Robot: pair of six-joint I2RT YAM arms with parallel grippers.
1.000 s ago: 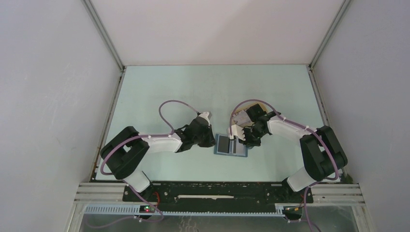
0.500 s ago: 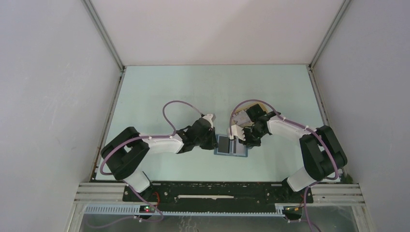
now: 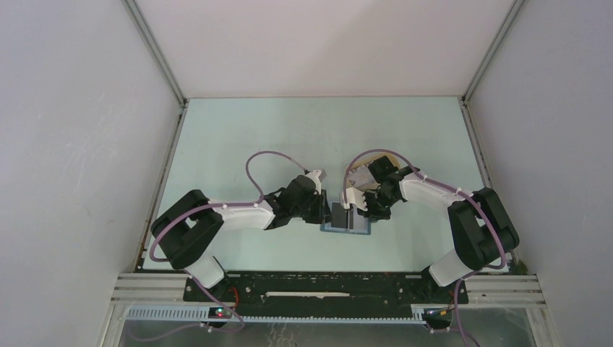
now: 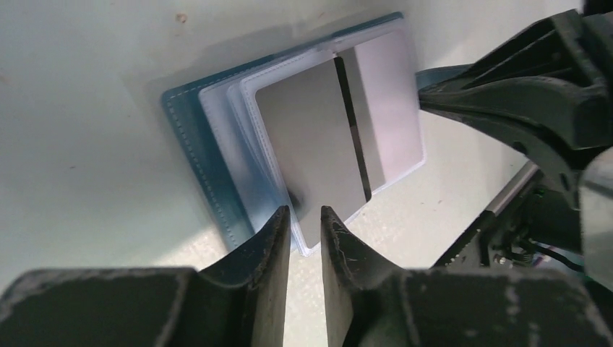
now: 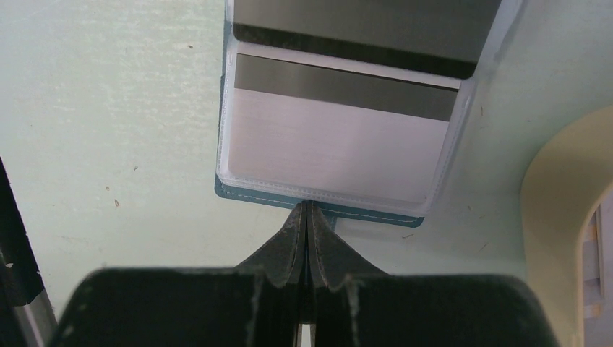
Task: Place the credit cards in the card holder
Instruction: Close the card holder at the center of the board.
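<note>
The teal-blue card holder (image 3: 356,225) lies open on the table between both arms. In the left wrist view a grey credit card (image 4: 318,152) with a dark stripe sits in a clear pocket of the holder (image 4: 189,137). My left gripper (image 4: 305,213) stands slightly open just short of that card's near corner, gripping nothing. A second striped card (image 5: 340,137) fills the pocket nearest my right gripper (image 5: 306,210), which is shut on the holder's teal edge (image 5: 246,194). From above, the left gripper (image 3: 334,213) and the right gripper (image 3: 359,210) are at opposite ends of the holder.
A beige oval tray (image 5: 556,217) sits just behind the holder, a little to the right, with something pale (image 5: 596,238) inside it. In the top view the tray (image 3: 382,157) is partly hidden behind the right wrist. White walls close in the table's sides and back.
My left arm has slid right over the holder's left half, and its jaws have parted a little. The right arm and the holder have stayed put.
</note>
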